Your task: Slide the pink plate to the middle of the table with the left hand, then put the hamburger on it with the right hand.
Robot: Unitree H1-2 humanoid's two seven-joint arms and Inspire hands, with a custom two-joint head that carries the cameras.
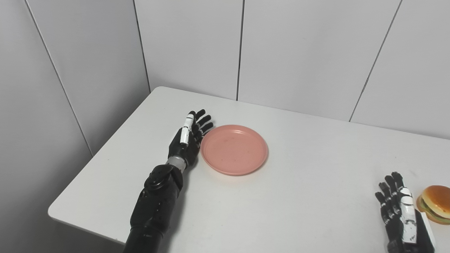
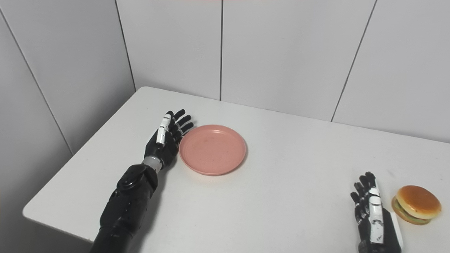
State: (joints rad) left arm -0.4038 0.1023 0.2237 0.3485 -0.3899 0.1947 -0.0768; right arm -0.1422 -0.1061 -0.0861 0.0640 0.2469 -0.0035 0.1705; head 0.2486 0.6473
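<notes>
- White table (image 1: pixel 302 196) with rounded corners, pushed into a corner of pale panelled wall (image 1: pixel 302 52).
- Left arm (image 1: pixel 154 207), black, coming up from the bottom edge on the left and reaching forward over the table's left part, wrist straight.
- Pink plate (image 1: pixel 234 149), round and shallow, nothing on it, left of the table's middle and flat on the surface.
- Left hand (image 1: pixel 188 138) set on edge just beside the plate's left rim, palm turned toward the plate, fingers straight, slightly fanned and pointing away toward the wall; open, gripping nothing. Palm side at or against the rim; actual contact impossible to confirm.
- Right hand (image 2: pixel 372 214) low at the bottom right, only hand and wrist in view, standing on edge over the table, fingers straight and apart, pointing away; open and holding nothing.
- Hamburger (image 2: pixel 416 204) on the table near the right edge, just beside the right hand on its outer side, a narrow gap between them; well apart from the plate.
</notes>
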